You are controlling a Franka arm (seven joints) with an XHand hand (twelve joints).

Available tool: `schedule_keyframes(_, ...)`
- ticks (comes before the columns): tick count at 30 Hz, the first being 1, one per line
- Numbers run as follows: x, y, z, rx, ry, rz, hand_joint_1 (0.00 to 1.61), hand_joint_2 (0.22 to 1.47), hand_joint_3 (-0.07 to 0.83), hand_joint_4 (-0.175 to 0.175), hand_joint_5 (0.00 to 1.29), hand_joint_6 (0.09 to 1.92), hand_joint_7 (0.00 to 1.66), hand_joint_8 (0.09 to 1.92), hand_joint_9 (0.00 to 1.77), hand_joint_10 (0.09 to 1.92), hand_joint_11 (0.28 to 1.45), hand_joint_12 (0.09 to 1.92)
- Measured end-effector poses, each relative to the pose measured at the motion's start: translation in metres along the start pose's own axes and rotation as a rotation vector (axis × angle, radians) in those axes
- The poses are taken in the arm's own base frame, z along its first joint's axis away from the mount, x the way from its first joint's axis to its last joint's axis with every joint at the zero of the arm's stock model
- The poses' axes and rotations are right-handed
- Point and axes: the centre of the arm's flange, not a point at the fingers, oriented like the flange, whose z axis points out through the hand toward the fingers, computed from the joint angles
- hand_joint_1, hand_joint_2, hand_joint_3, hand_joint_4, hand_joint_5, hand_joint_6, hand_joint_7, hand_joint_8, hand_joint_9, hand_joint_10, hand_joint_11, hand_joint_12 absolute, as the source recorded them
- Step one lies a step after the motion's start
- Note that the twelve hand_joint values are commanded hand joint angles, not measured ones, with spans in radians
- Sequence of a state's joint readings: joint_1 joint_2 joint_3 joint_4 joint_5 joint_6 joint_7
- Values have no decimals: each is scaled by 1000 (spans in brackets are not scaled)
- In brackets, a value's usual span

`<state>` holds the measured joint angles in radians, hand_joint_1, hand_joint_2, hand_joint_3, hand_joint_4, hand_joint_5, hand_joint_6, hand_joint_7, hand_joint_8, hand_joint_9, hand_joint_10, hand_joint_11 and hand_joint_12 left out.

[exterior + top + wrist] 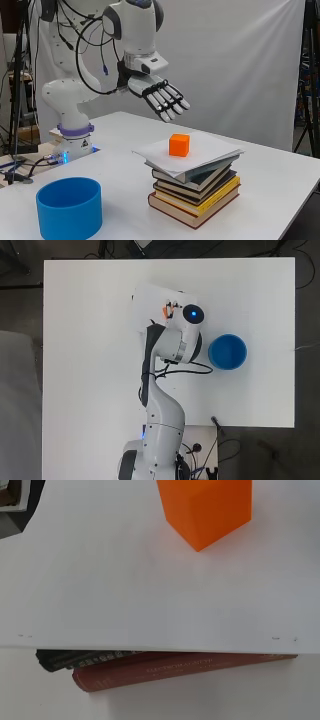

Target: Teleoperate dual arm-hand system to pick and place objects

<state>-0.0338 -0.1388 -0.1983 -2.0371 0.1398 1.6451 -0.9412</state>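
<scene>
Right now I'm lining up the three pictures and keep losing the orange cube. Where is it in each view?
Overhead view: almost hidden under the arm; only a sliver of the cube shows on the white sheet, upper centre.
Side view: cube at centre, on the sheet atop the book stack, below the open hand.
Wrist view: cube at the top edge, cut off.
Shared landmark: the white sheet.

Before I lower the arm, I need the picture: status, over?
Hand open, hovering above the stack, holding nothing. Orange cube sits on white paper atop stacked books. Blue round plastic bowl stands apart. Nothing between.
</scene>
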Motion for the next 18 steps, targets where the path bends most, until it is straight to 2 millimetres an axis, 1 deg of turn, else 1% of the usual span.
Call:
schedule_keyframes(2,-14,15,4,-17,50,9,151,1091,7,43,220,87,287,87,409,87,451,87)
schedule_keyframes(4,-21,23,13,-45,93,2,151,1096,8,47,224,87,304,87,424,87,456,87)
schedule_keyframes(7,-21,30,29,-78,132,-10,135,1086,1,57,236,87,324,87,437,87,460,87)
schedule_keyframes(12,-1,28,44,-58,105,-49,68,1043,-10,60,131,87,299,87,477,87,485,87)
schedule_keyframes(15,12,35,48,-28,90,-44,75,1040,-7,59,113,87,298,87,492,87,496,87)
schedule_keyframes(18,31,37,51,-25,65,-51,82,1042,-4,56,119,87,307,87,501,87,502,87)
